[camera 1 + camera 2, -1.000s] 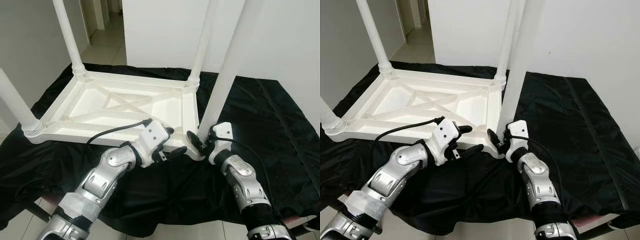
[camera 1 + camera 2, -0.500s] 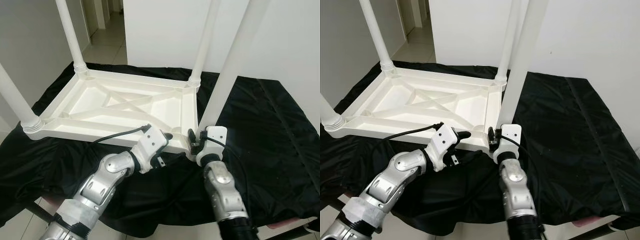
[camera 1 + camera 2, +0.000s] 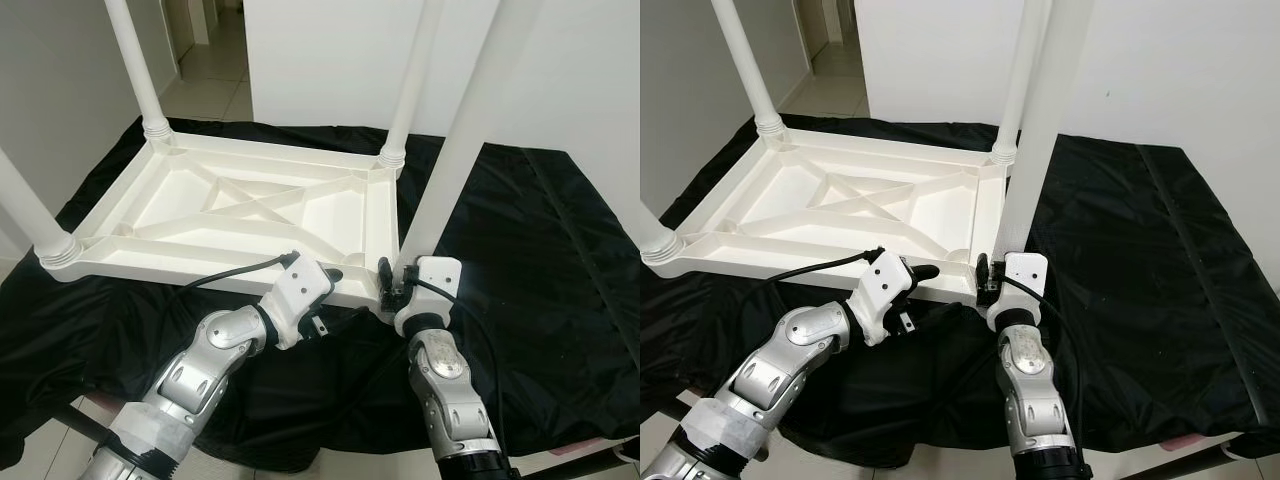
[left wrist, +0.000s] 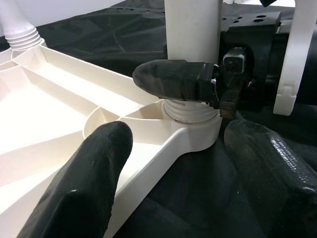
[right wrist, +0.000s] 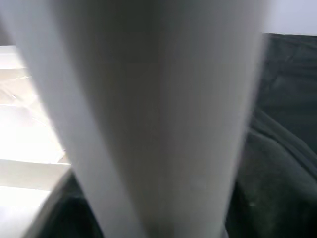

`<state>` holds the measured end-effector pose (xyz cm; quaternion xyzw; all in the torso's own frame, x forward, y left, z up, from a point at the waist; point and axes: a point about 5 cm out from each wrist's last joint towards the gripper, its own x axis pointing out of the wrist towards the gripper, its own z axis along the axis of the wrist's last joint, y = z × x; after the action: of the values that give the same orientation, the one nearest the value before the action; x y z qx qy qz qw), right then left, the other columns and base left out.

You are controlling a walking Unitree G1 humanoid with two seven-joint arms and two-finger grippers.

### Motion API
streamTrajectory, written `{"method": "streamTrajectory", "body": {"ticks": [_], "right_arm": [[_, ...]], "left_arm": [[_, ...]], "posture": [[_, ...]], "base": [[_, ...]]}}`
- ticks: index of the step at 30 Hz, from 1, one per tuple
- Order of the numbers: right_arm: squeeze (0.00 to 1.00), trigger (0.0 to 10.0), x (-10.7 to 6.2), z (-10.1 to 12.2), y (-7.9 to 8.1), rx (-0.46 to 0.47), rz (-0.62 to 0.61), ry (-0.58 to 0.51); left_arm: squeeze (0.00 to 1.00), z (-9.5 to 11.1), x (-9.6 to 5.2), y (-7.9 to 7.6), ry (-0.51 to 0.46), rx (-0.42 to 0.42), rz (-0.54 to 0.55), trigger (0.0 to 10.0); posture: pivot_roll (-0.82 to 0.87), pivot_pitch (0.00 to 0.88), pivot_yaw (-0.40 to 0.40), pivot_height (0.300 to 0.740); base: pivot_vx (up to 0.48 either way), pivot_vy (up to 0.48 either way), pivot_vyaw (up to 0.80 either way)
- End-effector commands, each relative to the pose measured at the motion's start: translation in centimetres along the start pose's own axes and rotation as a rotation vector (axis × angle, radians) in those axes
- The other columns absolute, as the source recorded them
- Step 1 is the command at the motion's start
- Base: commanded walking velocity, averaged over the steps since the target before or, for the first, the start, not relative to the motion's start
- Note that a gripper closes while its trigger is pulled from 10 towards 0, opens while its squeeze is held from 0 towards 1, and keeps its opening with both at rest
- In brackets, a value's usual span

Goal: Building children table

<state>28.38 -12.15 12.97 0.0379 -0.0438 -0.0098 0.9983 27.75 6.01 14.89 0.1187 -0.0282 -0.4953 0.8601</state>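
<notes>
A white plastic children's table (image 3: pixel 200 262) lies upside down on a black cloth, its legs pointing up. The near right leg (image 3: pixel 470 130) stands in the corner socket (image 4: pixel 190 111). My right gripper (image 3: pixel 392 285) is shut on that leg's base, and one of its black fingers (image 4: pixel 173 79) presses against the leg just above the socket. The right wrist view shows the leg (image 5: pixel 158 114) very close up. My left gripper (image 3: pixel 338 295) is open at the table's near rim, just left of that corner. One finger (image 4: pixel 94 168) is over the frame and the other (image 4: pixel 267 168) is outside it.
The black cloth (image 3: pixel 540 250) covers the whole work surface and hangs over its front edge. Three more legs stand at the far left (image 3: pixel 135 60), far right (image 3: pixel 415 70) and near left (image 3: pixel 25 205). A white wall rises behind, and a tiled hallway (image 3: pixel 210 60) opens at the far left.
My right arm turned a little in place at the near right leg's base. My left gripper stayed at the table's near rim.
</notes>
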Motion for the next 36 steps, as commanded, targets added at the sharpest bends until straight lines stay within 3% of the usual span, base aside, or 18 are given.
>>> {"method": "streamTrajectory", "body": {"ticks": [1, 4, 5, 10, 13, 19, 23, 36], "right_arm": [[1.00, 10.0, -0.6, 0.0, 1.1, 0.088, 0.013, 0.002], [1.00, 10.0, -0.8, 0.5, 0.4, 0.081, 0.031, -0.034], [0.00, 10.0, -1.0, 0.7, -0.1, 0.076, 0.046, -0.054], [0.00, 10.0, -1.3, 1.0, -0.7, 0.068, 0.083, -0.083], [0.00, 10.0, -1.4, 1.1, -1.3, 0.079, 0.097, -0.101], [0.00, 10.0, -1.9, 1.1, -1.2, 0.074, 0.104, -0.105], [0.00, 10.0, -2.2, 0.8, -1.1, 0.071, 0.104, -0.096], [0.00, 10.0, -2.5, 0.5, -1.6, 0.135, 0.102, -0.064]], "left_arm": [[0.00, -0.1, 0.0, -0.3, 0.016, 0.008, -0.050, 10.0], [0.00, 0.1, 0.3, -0.1, 0.008, 0.020, -0.048, 10.0], [0.00, 0.2, 0.3, 0.2, 0.002, 0.029, -0.027, 10.0], [0.00, 0.3, 0.2, 0.4, -0.007, 0.027, 0.011, 10.0], [0.00, 0.1, -0.1, 0.2, -0.010, -0.023, 0.047, 10.0], [0.00, -0.2, -0.4, 0.3, 0.005, -0.087, 0.107, 10.0], [0.00, -0.6, -0.4, 0.5, 0.035, -0.078, 0.164, 10.0], [0.00, -0.5, -0.9, 0.7, 0.020, -0.140, 0.129, 10.0]], "posture": [[-0.03, 0.042, -0.002, 0.740], [-0.03, 0.038, -0.011, 0.740], [-0.03, 0.043, -0.016, 0.740], [-0.03, 0.047, -0.017, 0.740], [-0.03, 0.063, -0.020, 0.740], [-0.04, 0.070, -0.023, 0.740], [-0.04, 0.075, -0.023, 0.740], [-0.06, 0.074, -0.011, 0.740]], "base": [[0.000, 0.000, 0.00], [0.000, 0.000, 0.00], [0.000, 0.000, 0.00], [0.000, 0.000, 0.00], [0.000, 0.000, 0.00], [0.000, 0.000, 0.00], [0.000, 0.000, 0.00], [0.000, 0.000, 0.00]]}}
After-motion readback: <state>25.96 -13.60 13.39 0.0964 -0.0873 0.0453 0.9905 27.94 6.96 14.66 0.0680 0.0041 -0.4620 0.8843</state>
